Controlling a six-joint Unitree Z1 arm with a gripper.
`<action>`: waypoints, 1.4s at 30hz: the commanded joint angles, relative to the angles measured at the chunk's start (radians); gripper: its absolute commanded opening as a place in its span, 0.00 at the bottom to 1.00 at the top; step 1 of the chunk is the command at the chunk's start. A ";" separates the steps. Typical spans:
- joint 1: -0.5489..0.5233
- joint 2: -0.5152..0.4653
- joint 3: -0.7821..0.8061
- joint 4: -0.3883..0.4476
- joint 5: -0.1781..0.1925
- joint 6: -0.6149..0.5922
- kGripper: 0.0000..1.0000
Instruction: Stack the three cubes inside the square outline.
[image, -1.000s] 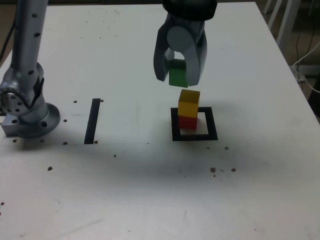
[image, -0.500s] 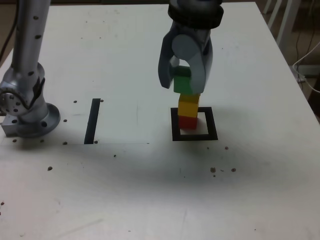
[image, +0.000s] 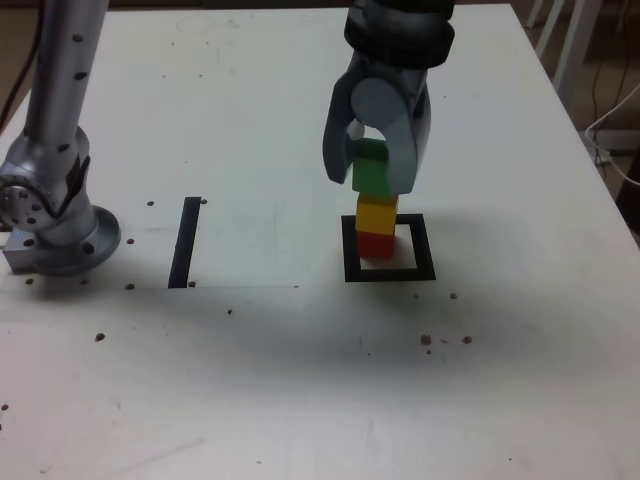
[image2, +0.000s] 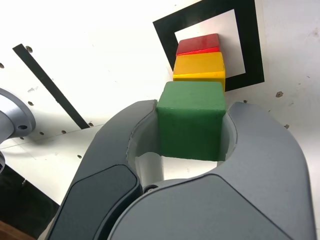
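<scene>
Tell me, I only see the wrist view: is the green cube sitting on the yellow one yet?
Observer: In the exterior view the green cube is still just above the yellow cube, and the gripper is shut on it.
Operator: Is the pile straight?
Observer: From the side, the yellow cube sits squarely over the red cube; the green one is shifted slightly toward the exterior view's left.
Operator: Is the pile in the middle of the square?
Observer: No, it stands in the square outline near the corner on the exterior view's left, farthest from that camera.
</scene>
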 joint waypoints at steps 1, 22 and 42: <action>-0.002 0.007 -0.001 0.006 0.003 0.002 0.44; 0.000 0.006 0.023 -0.006 0.010 0.017 0.83; 0.019 -0.238 0.284 -0.040 0.065 -0.032 0.99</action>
